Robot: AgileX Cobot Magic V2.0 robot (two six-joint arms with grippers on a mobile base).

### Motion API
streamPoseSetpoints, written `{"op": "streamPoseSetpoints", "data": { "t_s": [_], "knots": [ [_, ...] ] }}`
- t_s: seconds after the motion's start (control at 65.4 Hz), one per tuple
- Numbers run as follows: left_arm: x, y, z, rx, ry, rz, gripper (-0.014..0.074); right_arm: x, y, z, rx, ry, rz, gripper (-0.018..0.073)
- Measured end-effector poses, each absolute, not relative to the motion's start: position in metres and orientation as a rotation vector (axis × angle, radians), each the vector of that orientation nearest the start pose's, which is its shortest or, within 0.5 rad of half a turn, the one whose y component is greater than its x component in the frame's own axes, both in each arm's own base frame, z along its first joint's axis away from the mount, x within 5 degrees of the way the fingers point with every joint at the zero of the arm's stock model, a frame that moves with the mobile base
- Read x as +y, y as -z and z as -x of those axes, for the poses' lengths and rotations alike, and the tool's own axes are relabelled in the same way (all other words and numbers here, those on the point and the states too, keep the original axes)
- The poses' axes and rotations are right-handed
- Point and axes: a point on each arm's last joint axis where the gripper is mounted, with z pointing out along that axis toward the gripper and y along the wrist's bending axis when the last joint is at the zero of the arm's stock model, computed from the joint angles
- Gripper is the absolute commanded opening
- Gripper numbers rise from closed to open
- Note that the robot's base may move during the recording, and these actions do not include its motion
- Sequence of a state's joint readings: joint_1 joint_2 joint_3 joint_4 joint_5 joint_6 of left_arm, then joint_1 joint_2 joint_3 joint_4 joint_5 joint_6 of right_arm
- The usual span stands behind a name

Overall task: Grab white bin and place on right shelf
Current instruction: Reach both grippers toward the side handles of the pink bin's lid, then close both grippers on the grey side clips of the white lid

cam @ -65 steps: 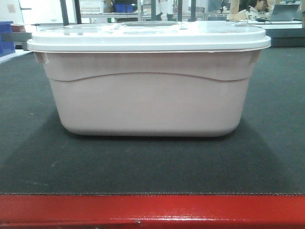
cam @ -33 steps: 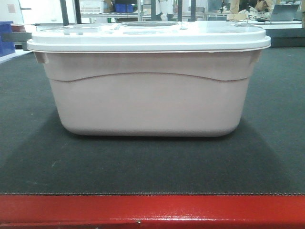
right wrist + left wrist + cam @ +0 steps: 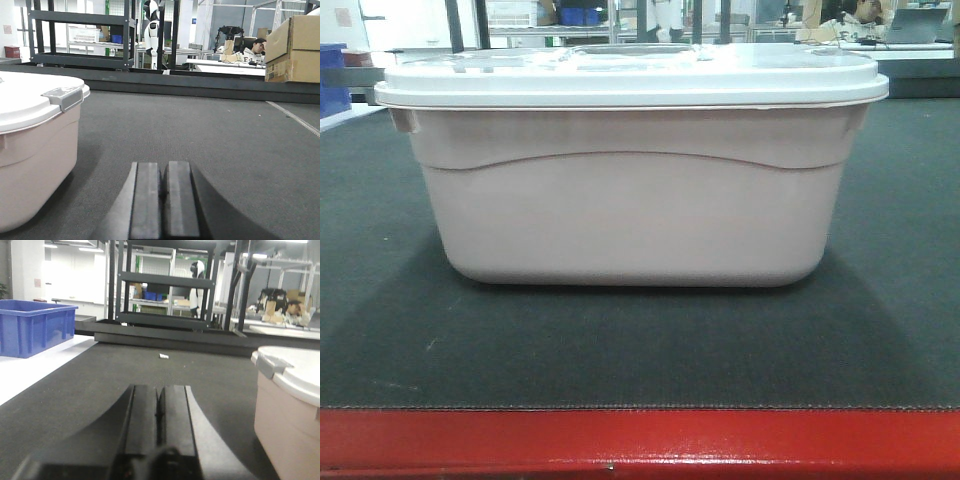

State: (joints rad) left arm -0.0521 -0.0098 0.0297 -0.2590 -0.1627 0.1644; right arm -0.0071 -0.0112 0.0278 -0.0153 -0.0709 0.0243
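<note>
The front view shows only the lidded white bin [image 3: 630,200] on the dark tabletop [image 3: 640,350] near its front edge, while the wrist views add the left tool [image 3: 159,410] and right tool [image 3: 161,195], each with fingers pressed together, flanking the bin's ends, and a blue bin [image 3: 35,325] beyond the left edge.

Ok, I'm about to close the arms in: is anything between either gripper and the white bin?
Nothing visible. Only bare dark mat separates the left gripper and the right gripper from the white bin.
</note>
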Motion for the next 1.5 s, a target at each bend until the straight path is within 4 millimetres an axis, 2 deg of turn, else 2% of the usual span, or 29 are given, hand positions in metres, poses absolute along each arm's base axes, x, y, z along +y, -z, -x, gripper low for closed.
{"op": "streamPoseSetpoints", "data": {
  "t_s": [0.061,0.122,0.306,0.413,0.504,0.611,0.688,0.779,0.856,0.948,1.131,1.33,1.498],
  "knots": [
    [0.001,-0.221,-0.054,1.338,0.099,0.066,-0.0117,0.000,-0.212,-0.056,1.432,-0.002,-0.011,0.0069],
    [0.001,-0.233,-0.052,1.313,0.096,0.057,-0.0117,0.000,-0.217,-0.055,1.437,-0.002,-0.011,0.0069],
    [-0.002,-0.304,-0.049,1.298,0.020,-0.049,-0.0113,0.000,-0.257,-0.051,1.403,0.001,-0.010,0.0069],
    [-0.004,-0.343,-0.059,1.369,0.009,-0.079,-0.0106,0.000,-0.287,-0.057,1.406,0.001,-0.010,0.0071],
    [-0.006,-0.368,-0.073,1.447,0.026,-0.086,-0.0049,-0.001,-0.311,-0.068,1.421,0.001,-0.010,0.0095],
    [-0.009,-0.385,-0.096,1.548,0.077,-0.075,0.0104,-0.001,-0.334,-0.089,1.475,-0.027,-0.034,0.0211],
    [-0.011,-0.388,-0.114,1.614,0.113,-0.061,0.0237,0.000,-0.347,-0.102,1.508,-0.050,-0.053,0.0331],
    [-0.015,-0.385,-0.135,1.702,0.172,-0.034,0.0331,0.000,-0.354,-0.121,1.575,-0.080,-0.080,0.0445],
    [-0.017,-0.381,-0.149,1.774,0.216,-0.016,0.0368,0.000,-0.357,-0.135,1.626,-0.109,-0.105,0.0560],
    [-0.024,-0.376,-0.166,1.870,0.266,-0.034,0.0404,0.002,-0.361,-0.149,1.680,-0.160,-0.139,0.0641],
    [-0.052,-0.373,-0.203,2.100,0.415,-0.131,0.0496,0.008,-0.367,-0.172,1.813,-0.300,-0.224,0.0636],
    [-0.078,-0.367,-0.253,2.316,0.606,-0.237,0.0498,0.019,-0.372,-0.202,1.975,-0.504,-0.317,0.0636],
    [-0.084,-0.361,-0.290,2.390,0.859,-0.291,0.0498,0.033,-0.367,-0.236,2.168,-0.694,-0.338,0.0636]
  ]
}}
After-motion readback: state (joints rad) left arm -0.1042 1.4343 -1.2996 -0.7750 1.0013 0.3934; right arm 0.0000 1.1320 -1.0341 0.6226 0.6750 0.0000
